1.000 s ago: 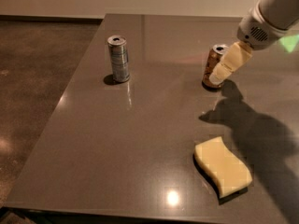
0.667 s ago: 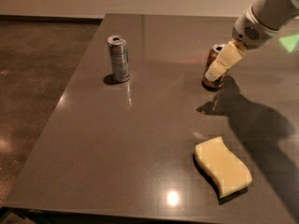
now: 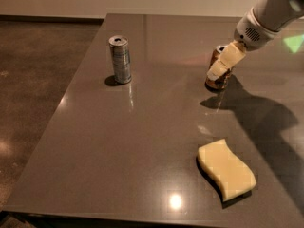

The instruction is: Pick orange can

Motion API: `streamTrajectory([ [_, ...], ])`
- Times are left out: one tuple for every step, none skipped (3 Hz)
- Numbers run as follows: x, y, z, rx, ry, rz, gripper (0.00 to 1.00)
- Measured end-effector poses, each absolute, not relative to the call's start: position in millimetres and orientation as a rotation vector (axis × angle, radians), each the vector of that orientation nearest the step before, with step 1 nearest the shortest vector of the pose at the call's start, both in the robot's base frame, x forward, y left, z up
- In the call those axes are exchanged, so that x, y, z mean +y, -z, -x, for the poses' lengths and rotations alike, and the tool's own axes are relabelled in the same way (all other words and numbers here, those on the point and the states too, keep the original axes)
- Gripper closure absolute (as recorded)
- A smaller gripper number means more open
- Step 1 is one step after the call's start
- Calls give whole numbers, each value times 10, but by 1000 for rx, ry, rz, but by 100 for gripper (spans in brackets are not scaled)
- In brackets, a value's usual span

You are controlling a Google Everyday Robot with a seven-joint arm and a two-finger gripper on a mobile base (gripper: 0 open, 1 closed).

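— Where is the orange can [image 3: 221,82]?

— It stands upright on the gray table [image 3: 142,141], toward the far right side. Its silver top shows just above the gripper.

— And the gripper [image 3: 216,73]?

— It is right at the can. Its cream-colored tip slants down across the front of the can, covering much of the can's body from this view. The white arm [image 3: 266,18] comes in from the upper right corner.

— Is it gripping the can or not?

— I cannot tell. The tip overlaps the can, but the view does not show whether it is clamped on it or only beside it.

— Is the can off the table?

— No, its base sits on the tabletop, with a dark shadow [image 3: 256,113] of the arm spreading to the right of it.

— What else is on the table?

— A slim silver can [image 3: 120,60] stands upright toward the far left side, well apart from the orange one. A yellow sponge [image 3: 226,171] with wavy edges lies flat near the front right, also well apart from both cans.

— Beyond the table?

— A brown speckled floor [image 3: 38,65] on the left.
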State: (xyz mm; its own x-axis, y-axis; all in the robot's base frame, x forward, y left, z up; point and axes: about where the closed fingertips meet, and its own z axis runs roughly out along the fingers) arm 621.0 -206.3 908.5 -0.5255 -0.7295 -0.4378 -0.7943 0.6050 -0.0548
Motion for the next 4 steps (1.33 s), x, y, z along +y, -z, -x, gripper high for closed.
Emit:
streamTrajectory([
  [-2062,-9098,-6200,2403,-227,1215,36],
  [-2044,-9148,-6158,2382,-246,1225,58],
  [-1977,-9286,-6076,2343,-284,1256,82],
  [-1864,-9530,-5980,2291,-323,1316,100],
])
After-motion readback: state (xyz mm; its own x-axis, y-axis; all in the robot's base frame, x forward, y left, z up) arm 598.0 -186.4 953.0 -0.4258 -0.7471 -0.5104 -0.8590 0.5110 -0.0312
